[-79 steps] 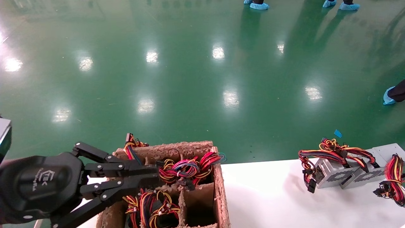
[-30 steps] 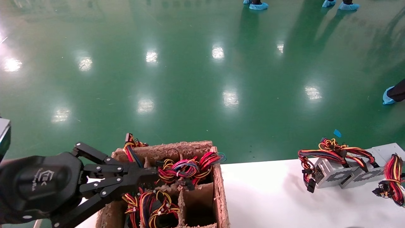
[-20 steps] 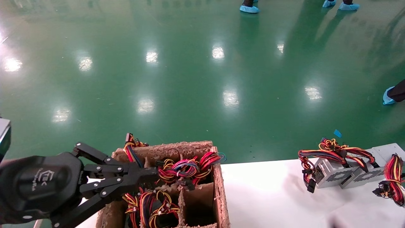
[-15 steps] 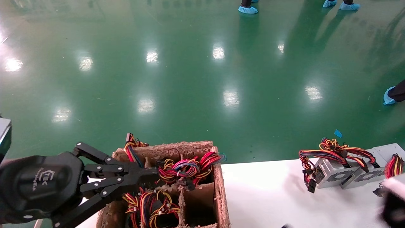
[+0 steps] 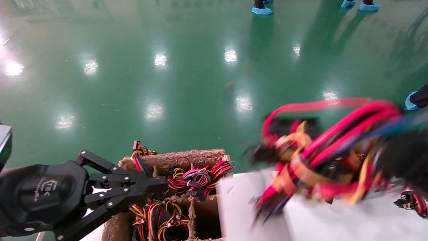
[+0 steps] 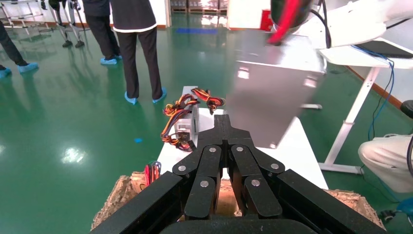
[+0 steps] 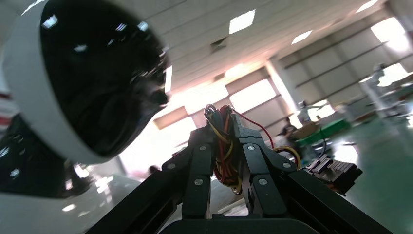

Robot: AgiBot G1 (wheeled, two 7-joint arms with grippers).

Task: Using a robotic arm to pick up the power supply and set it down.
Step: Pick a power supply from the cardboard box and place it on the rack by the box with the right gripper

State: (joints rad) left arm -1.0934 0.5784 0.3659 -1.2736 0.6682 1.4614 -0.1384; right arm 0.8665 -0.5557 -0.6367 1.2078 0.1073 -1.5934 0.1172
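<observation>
The power supply (image 5: 247,207), a silver-grey box, hangs blurred in the air over the white table's left part. It shows in the left wrist view too, power supply (image 6: 272,92). Its bundle of red, yellow and black wires (image 5: 321,150) rises to my right gripper (image 7: 221,122), which is shut on the wires (image 7: 223,151). In the head view that right gripper (image 5: 404,157) is a dark blur at the right. My left gripper (image 5: 160,182) is shut and empty above the brown pulp box (image 5: 174,156); the left gripper (image 6: 221,119) points sideways, nearly level.
The brown box holds more wire bundles (image 5: 197,177). Another power supply (image 6: 187,124) lies at the table's far end, its wires (image 5: 413,201) just showing. People (image 6: 139,44) stand on the green floor, and a white desk (image 6: 360,53) is behind the table (image 6: 297,146).
My right arm has swung up into view from the lower right, carrying the power supply by its wires over the table. The left gripper has stayed above the brown box.
</observation>
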